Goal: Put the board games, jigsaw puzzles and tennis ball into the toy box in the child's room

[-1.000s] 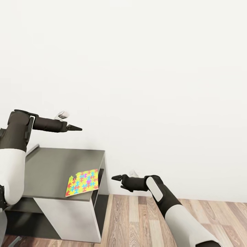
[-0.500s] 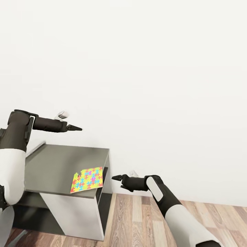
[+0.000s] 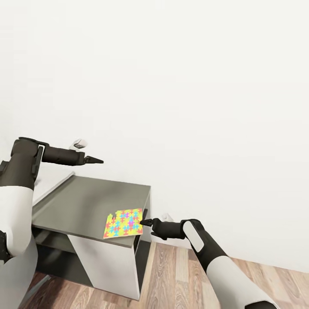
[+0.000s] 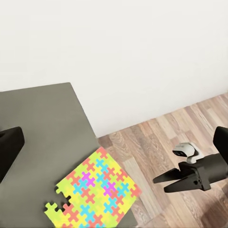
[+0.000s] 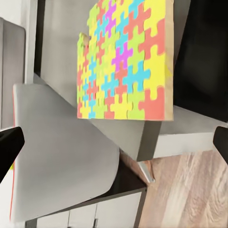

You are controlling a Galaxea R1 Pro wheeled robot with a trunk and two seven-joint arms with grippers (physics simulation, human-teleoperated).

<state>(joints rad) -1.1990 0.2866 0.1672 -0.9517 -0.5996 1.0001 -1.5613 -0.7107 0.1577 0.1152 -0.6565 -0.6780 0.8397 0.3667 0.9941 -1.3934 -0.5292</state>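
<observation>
One thin flat jigsaw puzzle (image 3: pixel 124 223) of bright interlocking pieces lies at the outer corner of the dark grey side unit (image 3: pixel 86 199) — not yet boxed. Right gripper (image 3: pixel 146 222) hovers just beside that corner, left gripper (image 3: pixel 98 161) above the unit; both look open and empty. Judged early — this puzzle untouched, other toys unaccounted for.

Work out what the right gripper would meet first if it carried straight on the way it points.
Probably the jigsaw puzzle: the right gripper points at the mat's near edge on the dark grey side unit. Depth is unclear, so it could pass just above.
</observation>
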